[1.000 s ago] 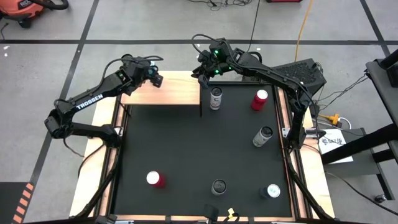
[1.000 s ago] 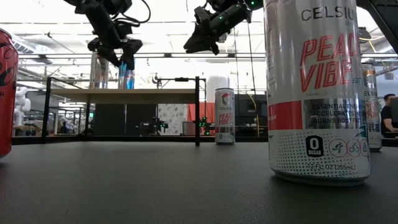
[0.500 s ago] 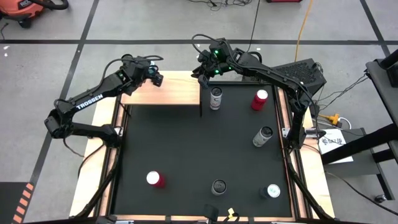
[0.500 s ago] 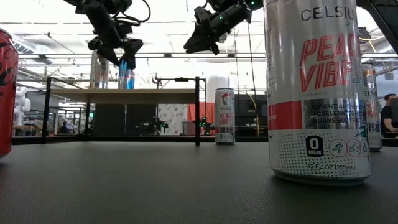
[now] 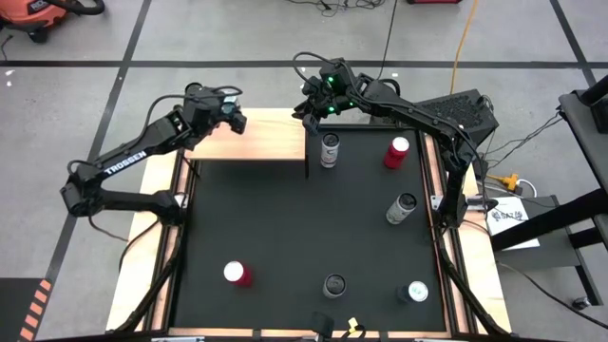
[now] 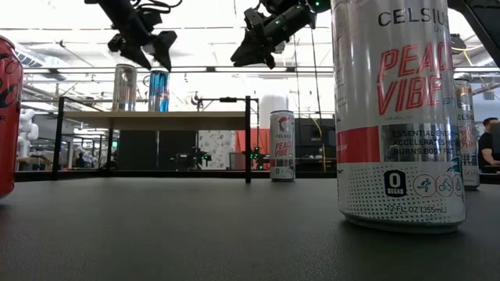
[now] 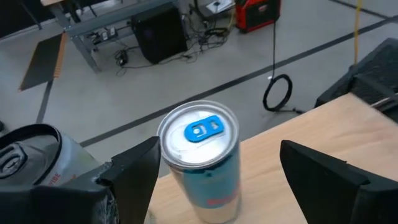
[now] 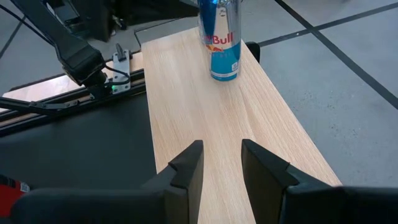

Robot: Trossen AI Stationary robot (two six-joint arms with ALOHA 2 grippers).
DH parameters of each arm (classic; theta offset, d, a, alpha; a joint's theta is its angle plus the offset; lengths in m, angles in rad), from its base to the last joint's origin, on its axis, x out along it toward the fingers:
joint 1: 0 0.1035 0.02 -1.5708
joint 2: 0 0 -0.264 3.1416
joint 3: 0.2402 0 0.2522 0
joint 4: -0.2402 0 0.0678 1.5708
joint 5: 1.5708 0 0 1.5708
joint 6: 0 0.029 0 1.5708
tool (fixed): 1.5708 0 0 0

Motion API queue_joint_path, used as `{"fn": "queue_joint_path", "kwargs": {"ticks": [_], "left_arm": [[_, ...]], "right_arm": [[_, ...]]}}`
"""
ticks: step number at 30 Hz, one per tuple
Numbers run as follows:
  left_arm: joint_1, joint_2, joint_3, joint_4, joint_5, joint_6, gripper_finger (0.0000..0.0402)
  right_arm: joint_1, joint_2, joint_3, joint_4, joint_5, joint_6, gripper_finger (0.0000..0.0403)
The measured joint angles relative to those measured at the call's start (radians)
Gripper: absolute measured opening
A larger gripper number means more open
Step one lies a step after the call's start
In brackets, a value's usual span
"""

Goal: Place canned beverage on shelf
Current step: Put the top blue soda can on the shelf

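The shelf (image 5: 256, 144) is a pale wood board on black legs at the table's far left. Two cans stand upright on it by their bases: a blue can (image 7: 202, 155) with a blue tab and a silver can (image 6: 125, 87) beside it. My left gripper (image 6: 144, 47) hangs open just above the blue can (image 6: 158, 90), touching nothing. My right gripper (image 8: 222, 158) hovers over the shelf's right end (image 5: 302, 133), its fingers a little apart with nothing between them.
A Celsius can (image 5: 330, 150) stands on the black table just right of the shelf, with a red can (image 5: 396, 152) farther right. Other cans (image 5: 402, 207) (image 5: 236, 274) (image 5: 334, 285) (image 5: 416, 293) are scattered toward the near edge. One of them (image 6: 398, 109) fills much of the low view.
My left gripper has risen from around the blue can's top and now hangs clear above it. It has also drawn back a little toward the table's left edge. The blue can stays upright on the shelf.
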Motion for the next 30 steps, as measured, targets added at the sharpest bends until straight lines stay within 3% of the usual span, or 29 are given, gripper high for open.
{"fn": "queue_joint_path", "kwargs": {"ticks": [15,25,30], "left_arm": [[-0.122,-0.028,0.000,0.084,0.024,-0.002,0.0327],[-0.122,-0.025,0.000,0.117,0.088,0.026,0.0326],[-0.121,-0.013,0.000,0.156,0.096,0.027,0.0302]], "right_arm": [[0.000,0.000,0.000,0.007,0.000,0.000,0.0091],[0.000,0.000,0.000,0.007,0.000,0.000,0.0091],[0.000,0.000,0.000,0.007,0.000,0.000,0.0091]]}}
